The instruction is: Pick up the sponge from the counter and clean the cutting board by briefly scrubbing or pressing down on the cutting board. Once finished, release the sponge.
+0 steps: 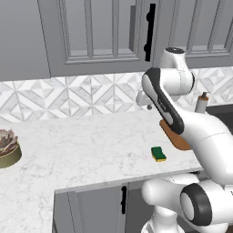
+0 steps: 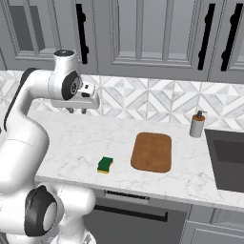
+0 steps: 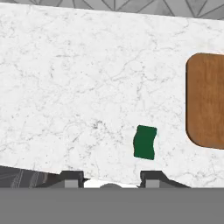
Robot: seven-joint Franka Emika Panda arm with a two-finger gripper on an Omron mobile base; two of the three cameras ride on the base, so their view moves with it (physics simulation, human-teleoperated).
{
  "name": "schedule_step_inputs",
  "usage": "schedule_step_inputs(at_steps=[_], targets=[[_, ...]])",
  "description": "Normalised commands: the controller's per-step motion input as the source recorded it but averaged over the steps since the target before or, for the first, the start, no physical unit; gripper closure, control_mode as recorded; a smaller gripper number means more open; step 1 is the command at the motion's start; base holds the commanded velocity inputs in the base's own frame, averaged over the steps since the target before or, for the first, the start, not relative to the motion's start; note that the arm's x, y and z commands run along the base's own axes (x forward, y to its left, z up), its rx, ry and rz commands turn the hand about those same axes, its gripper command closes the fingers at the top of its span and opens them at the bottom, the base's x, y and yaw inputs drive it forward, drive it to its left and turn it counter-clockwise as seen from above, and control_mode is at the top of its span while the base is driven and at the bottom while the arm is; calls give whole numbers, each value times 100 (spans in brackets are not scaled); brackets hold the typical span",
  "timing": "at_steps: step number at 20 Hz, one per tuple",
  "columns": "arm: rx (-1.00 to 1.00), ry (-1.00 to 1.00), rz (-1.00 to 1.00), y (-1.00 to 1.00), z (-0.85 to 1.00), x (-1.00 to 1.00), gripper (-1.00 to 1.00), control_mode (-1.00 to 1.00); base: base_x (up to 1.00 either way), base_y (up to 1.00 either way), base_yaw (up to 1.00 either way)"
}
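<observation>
Sponge (image 2: 105, 165), green face up, lies near the front edge of the counter (image 2: 71, 143), apart from the cutting board (image 2: 152, 151) beside it. The arm hides most of the board in the left base view. End effector (image 2: 76, 110) hangs high above the counter, empty, fingers apart.

marble counter (image 2: 86, 143), sponge (image 2: 105, 165), cutting board (image 2: 152, 152), soap dispenser (image 2: 197, 125)
</observation>
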Motion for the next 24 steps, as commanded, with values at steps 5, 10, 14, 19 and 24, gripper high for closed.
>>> schedule_step_inputs(at_steps=[5, 10, 14, 19, 24], targets=[[0, 7, 0, -4, -30, -13, -100, -100, 0, 0, 0], [0, 20, -5, -28, -94, -9, -100, -100, 0, 0, 0], [0, 12, -14, -64, -100, 1, -100, -100, 0, 0, 0], [0, 1, -14, -50, -96, 3, -100, -100, 0, 0, 0], [0, -12, -4, -3, -64, 27, -100, -100, 0, 0, 0]])
